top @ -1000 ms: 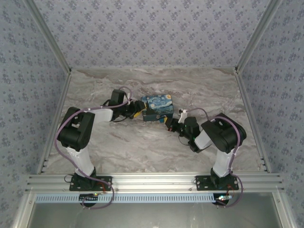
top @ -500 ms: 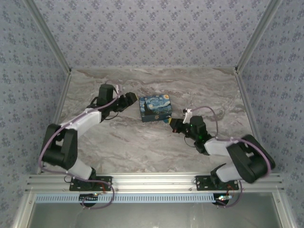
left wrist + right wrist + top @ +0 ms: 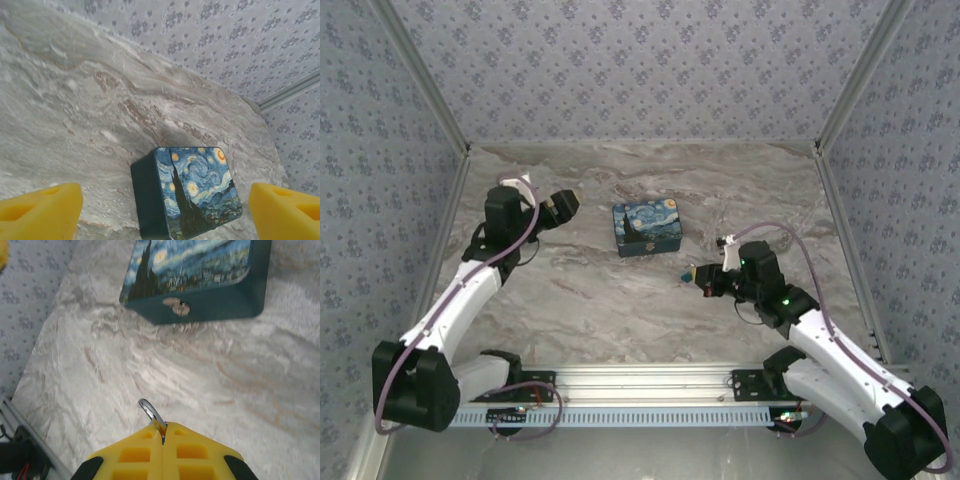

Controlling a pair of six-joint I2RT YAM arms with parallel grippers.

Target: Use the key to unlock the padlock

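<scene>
"Where was the padlock [image 3: 148, 409]?"

"Pinched in my right gripper [image 3: 164, 432]. The yellow fingers were pressed tight together, and its thin silvery shackle poked out between the tips. The body was hidden."

"And your left gripper [image 3: 563, 206]?"

"Spread wide, holding nothing, above the marble table [image 3: 620, 300]. It was to the left of the painted box [image 3: 648, 228] and apart from it. The box's small latch [image 3: 176, 306] faced my right gripper."

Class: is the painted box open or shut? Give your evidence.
Shut: the box has its lid sitting flat on the body, and the clasp lies flat against the front wall.
</scene>
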